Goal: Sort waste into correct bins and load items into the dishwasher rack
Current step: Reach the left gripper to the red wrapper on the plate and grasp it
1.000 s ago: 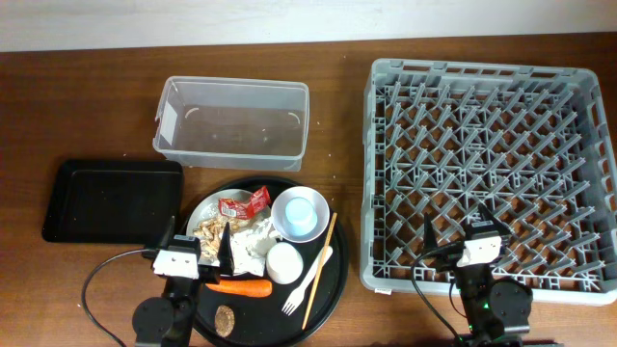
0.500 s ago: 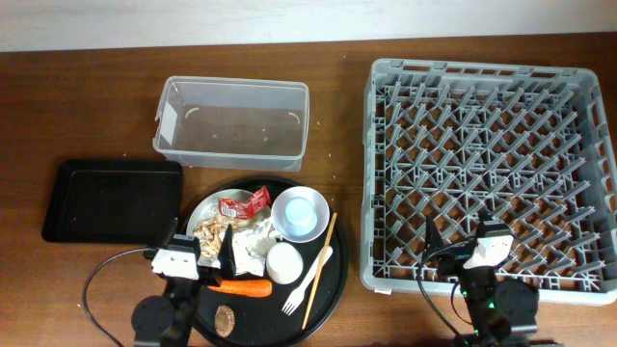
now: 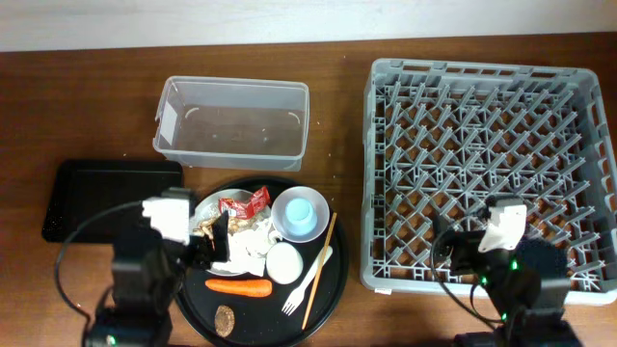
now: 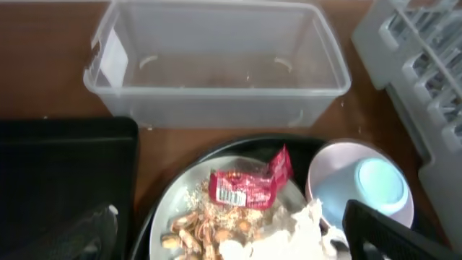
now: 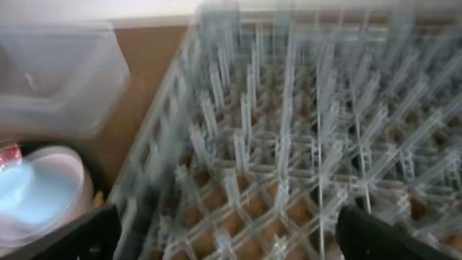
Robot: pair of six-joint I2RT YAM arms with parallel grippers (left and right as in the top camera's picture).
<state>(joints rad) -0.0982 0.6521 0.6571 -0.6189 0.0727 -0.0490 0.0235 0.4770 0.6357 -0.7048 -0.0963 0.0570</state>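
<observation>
The left gripper [image 4: 229,217] hangs wide open and empty over the white plate [image 4: 180,195], where the red wrapper [image 4: 249,184] lies on rice scraps [image 4: 209,224] beside the tissue [image 4: 296,224]. At the wrapper's three o'clock the blue cup [image 4: 380,184] sits in the pink bowl [image 4: 328,162]. The clear tub [image 4: 216,72] stands at twelve, the black tray [image 4: 65,173] at nine. The right gripper [image 5: 229,217] gapes, holding nothing, above the rack [image 3: 492,164] near its six o'clock edge

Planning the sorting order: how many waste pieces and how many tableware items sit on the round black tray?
Waste: 5 (wrapper, tissue, food scraps, carrot, brown lump)
Tableware: 6 (plate, bowl, white cup, blue cup, fork, stick)
Total: 11
</observation>
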